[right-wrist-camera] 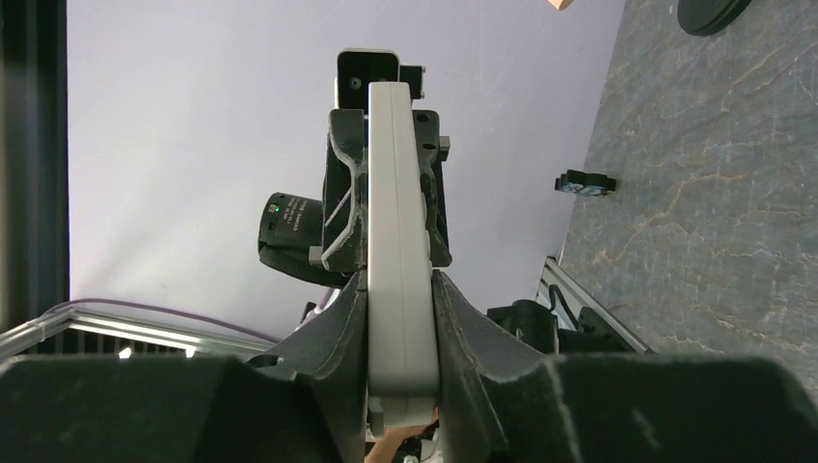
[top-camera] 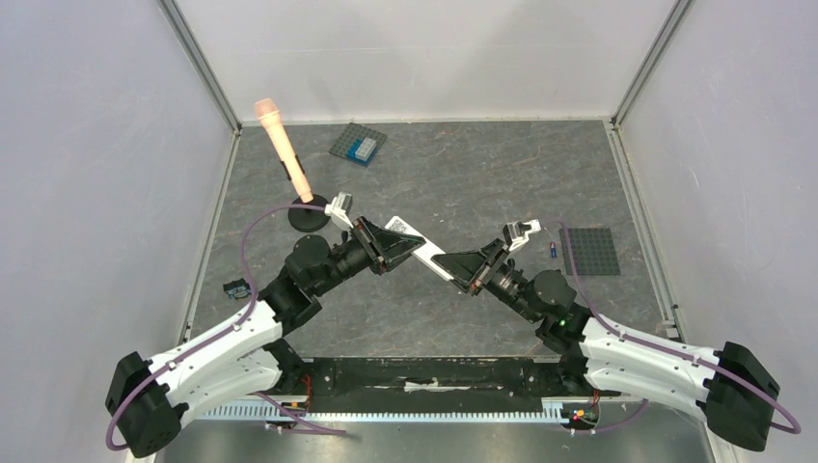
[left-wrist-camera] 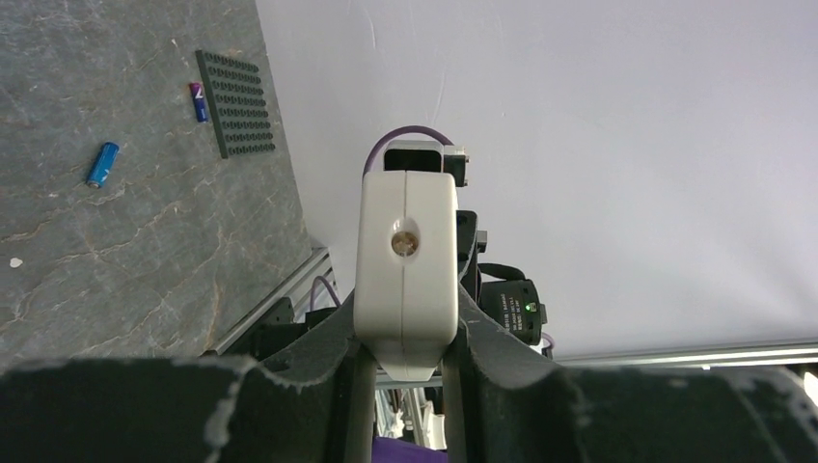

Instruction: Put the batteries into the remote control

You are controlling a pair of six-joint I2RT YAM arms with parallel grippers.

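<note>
The white remote control point(top-camera: 436, 260) hangs above the middle of the table, held at both ends. My left gripper point(top-camera: 397, 249) is shut on one end; the left wrist view shows that end face point(left-wrist-camera: 405, 260) clamped between the fingers point(left-wrist-camera: 502, 347). My right gripper point(top-camera: 465, 267) is shut on the other end; the right wrist view shows the remote edge-on point(right-wrist-camera: 397, 241). One blue battery point(top-camera: 553, 250) lies beside a dark studded plate point(top-camera: 589, 251). The left wrist view shows both batteries on the table, one point(left-wrist-camera: 198, 101) at the plate point(left-wrist-camera: 236, 103) and one point(left-wrist-camera: 102, 164) lying apart.
A peach cylinder point(top-camera: 283, 149) stands tilted on a black round base point(top-camera: 309, 217) at the back left. A grey studded plate with a light-blue block point(top-camera: 359, 145) lies at the back. A small black part point(top-camera: 234, 287) lies near the left edge.
</note>
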